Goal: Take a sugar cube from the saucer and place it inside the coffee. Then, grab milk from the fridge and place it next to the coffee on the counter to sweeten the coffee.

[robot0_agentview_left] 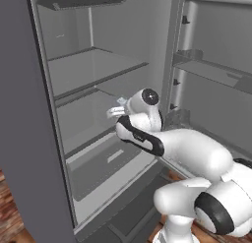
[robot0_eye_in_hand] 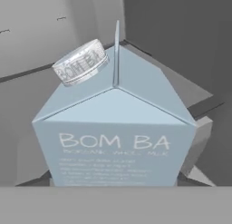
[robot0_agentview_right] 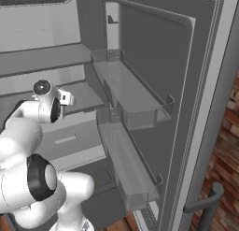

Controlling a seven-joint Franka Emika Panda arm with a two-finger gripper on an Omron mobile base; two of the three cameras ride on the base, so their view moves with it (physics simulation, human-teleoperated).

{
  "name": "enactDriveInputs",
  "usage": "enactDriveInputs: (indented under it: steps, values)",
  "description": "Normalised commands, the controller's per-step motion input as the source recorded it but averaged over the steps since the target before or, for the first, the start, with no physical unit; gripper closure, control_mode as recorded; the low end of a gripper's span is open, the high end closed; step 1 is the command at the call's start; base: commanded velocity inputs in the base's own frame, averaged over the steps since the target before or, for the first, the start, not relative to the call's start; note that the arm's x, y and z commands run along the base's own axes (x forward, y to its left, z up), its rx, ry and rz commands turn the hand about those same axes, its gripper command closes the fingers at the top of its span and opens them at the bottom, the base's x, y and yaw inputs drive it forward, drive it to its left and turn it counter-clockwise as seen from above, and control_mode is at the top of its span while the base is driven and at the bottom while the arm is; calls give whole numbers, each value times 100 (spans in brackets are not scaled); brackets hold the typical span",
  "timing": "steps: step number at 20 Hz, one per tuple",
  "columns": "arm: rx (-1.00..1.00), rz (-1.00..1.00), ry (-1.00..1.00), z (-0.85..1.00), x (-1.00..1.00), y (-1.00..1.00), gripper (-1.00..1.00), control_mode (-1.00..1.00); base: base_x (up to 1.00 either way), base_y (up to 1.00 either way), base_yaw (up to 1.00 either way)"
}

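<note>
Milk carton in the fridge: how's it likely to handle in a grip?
The milk carton has flat smooth sides, so parallel fingers should seat well, though it may be slippery. Looks like thin card: probably dents under a hard squeeze. Its boxy flat-sided body makes rolling unlikely.

Place: a rendered home kitchen.
Main sign: a tall grey fridge [robot0_agentview_left: 29, 138] stands open, its pale inner shelves [robot0_agentview_left: 93, 70] bare.
Door: the grey inner face carries clear grey shelf bins [robot0_agentview_right: 135, 108] and a grey bar handle [robot0_agentview_right: 207, 202].
Food item: a pale blue gabled milk carton [robot0_eye_in_hand: 115, 141] with a ribbed white cap.
Floor: reddish-brown brick-patterned surface [robot0_agentview_right: 228, 132] beside the door.
</note>
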Motion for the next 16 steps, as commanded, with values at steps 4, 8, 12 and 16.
enactDriveInputs:
  steps: [4,8,12,16]
  values:
    - [0,-3,0,64,-100,-11,100,-100,0,0,0]
    - [0,0,-2,48,-100,-16,100,-100,0,0,0]
    - [0,0,-4,52,-100,-19,100,-100,0,0,0]
    - [0,1,-6,52,-98,-20,100,-100,0,0,0]
